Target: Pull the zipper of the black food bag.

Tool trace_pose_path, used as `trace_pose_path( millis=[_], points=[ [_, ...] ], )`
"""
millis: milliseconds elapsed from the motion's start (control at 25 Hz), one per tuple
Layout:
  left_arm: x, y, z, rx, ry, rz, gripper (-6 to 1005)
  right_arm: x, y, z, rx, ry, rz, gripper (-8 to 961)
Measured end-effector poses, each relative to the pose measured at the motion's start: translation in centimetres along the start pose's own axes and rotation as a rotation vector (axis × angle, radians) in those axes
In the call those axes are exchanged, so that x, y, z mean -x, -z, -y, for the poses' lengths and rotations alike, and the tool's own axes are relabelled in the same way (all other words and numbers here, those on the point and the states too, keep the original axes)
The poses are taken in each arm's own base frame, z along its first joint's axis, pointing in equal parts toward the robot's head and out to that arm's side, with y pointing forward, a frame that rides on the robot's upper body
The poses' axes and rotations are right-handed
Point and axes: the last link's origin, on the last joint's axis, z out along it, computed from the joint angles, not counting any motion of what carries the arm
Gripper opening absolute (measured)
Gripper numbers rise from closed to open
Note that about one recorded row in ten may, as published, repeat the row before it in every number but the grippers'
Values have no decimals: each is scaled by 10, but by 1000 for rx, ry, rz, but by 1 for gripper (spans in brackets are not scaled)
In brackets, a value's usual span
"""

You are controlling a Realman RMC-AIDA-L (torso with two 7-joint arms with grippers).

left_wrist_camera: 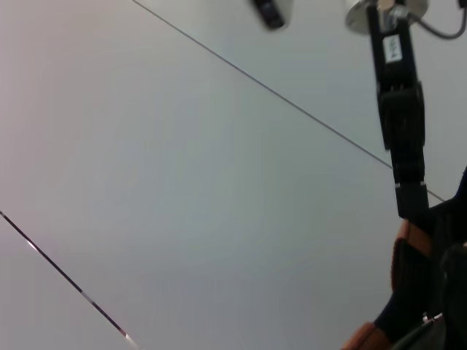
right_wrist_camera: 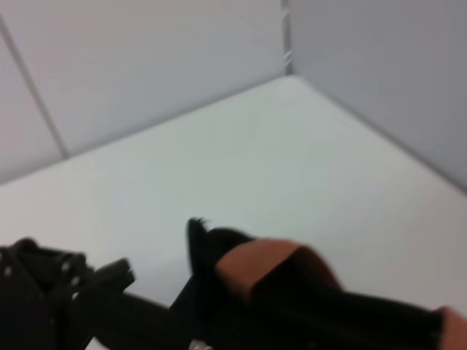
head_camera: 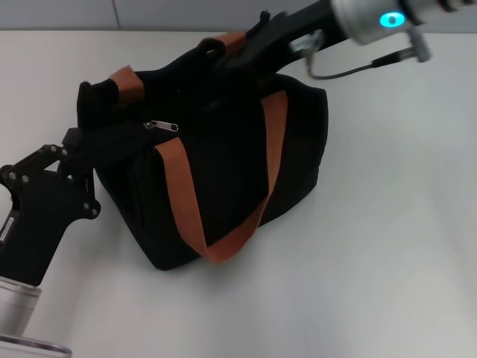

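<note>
Two grippers bear on the black food bag point(head_camera: 216, 171) in the head view: left gripper point(head_camera: 93, 138) at its left end, right gripper point(head_camera: 223, 54) at the far top; the left one is closed, whether the right one is closed cannot be told. The zipper point(head_camera: 162, 125) sits near the left end, so the pull appears barely begun or undone. Left wrist view shows only a bag corner and the opposite arm. Right wrist view: strap and fabric, no pull tab.

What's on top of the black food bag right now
On the black food bag: the zipper, orange straps, and the right tool at the far end. The left tool grips its near end. Contents hidden.

Lab-like, bare white table point(head_camera: 387, 246), grey panel walls point(left_wrist_camera: 182, 160)
</note>
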Motion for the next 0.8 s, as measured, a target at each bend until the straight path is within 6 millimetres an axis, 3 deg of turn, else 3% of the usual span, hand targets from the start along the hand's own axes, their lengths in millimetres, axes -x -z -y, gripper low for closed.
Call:
trace_pose_path(
  millis=[80, 160, 200, 320, 360, 400, 520, 560, 600, 680, 800],
  points=[
    [0, 0, 1, -5, 6, -1, 127, -6, 13, 2, -14, -5, 52, 22],
    [0, -2, 2, -8, 7, -7, 128, -22, 33, 0, -7, -8, 150, 95],
    [0, -2, 2, -8, 7, -7, 128, -22, 33, 0, -7, -8, 150, 131],
    [0, -4, 2, -8, 6, -12, 128, -47, 56, -6, 28, -11, 302, 223],
    [0, -6, 2, -8, 6, -16, 128, -67, 68, -9, 43, -9, 374, 242],
    [0, -6, 2, -8, 6, -16, 128, -67, 68, -9, 43, -9, 374, 261],
    [0, -7, 1, -3, 5, -16, 129, -104, 83, -14, 38, 9, 421, 317],
    [1, -7, 1, -2, 5, -15, 129, -126, 86, -17, 31, 5, 432, 336],
    [1, -8, 1, 1, 6, -14, 129, -126, 86, -17, 31, 5, 432, 355],
    [1, -9, 0, 5, 7, -14, 129, -158, 85, -19, 14, -7, 432, 393],
    [1, -10, 0, 6, 8, -15, 130, -171, 84, -17, -4, -24, 430, 418]
  ],
)
